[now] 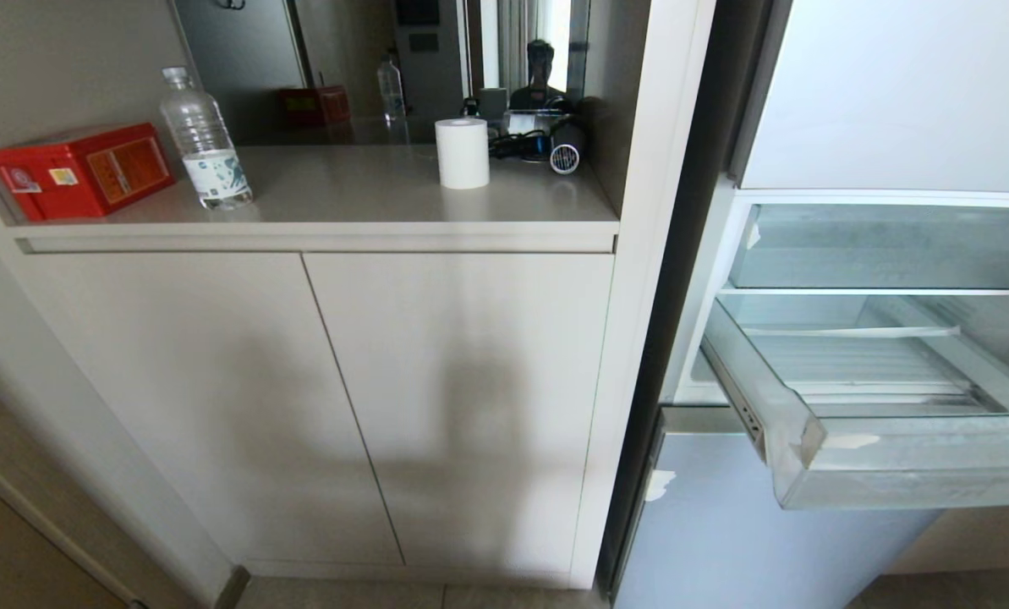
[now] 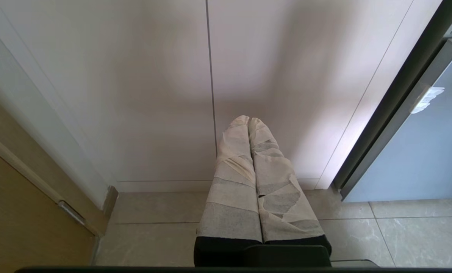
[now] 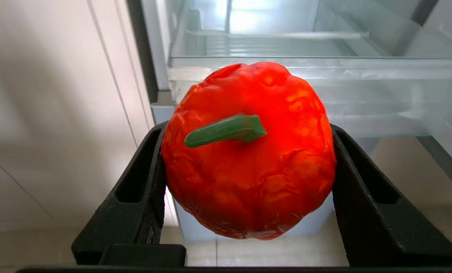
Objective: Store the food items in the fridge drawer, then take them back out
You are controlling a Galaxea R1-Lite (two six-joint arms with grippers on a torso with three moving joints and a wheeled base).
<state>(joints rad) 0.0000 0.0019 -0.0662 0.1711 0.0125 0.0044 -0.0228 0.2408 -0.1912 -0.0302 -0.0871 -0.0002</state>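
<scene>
Standing pulled out of the open fridge, well forward of the shelf above it: the fridge drawer (image 1: 880, 423), wide, shallow, clear, ribbed on the floor, scuffed along the frosted front lip. No food visible inside it from the head view.

Left of the drawer, beyond the fridge's edge — the pale cabinet (image 1: 318, 406), its counter carrying a red box (image 1: 81, 169), a water bottle (image 1: 204, 139) and a paper roll (image 1: 462, 152), all well apart from the drawer.

Clamped on the one food item in sight: the right gripper (image 3: 248, 167), black fingers pressing either flank of a red pepper-like fruit (image 3: 248, 182) with a bent green stem (image 3: 226, 131). Held just short of the drawer's front lip and a little lower, not yet over it.

Judging by the wrinkled, glossy skin — probably a light, hollow replica, slightly yielding and a bit slick. Best held as now, across the widest part of the body; stem too thin and too likely to flex for a sound hold. Worth keeping pressure modest to avoid denting or squirting it out.

Hanging low before the cabinet doors, far left of the drawer: the left gripper (image 2: 249, 123), tape-wrapped fingers pressed together on nothing, idle.
</scene>
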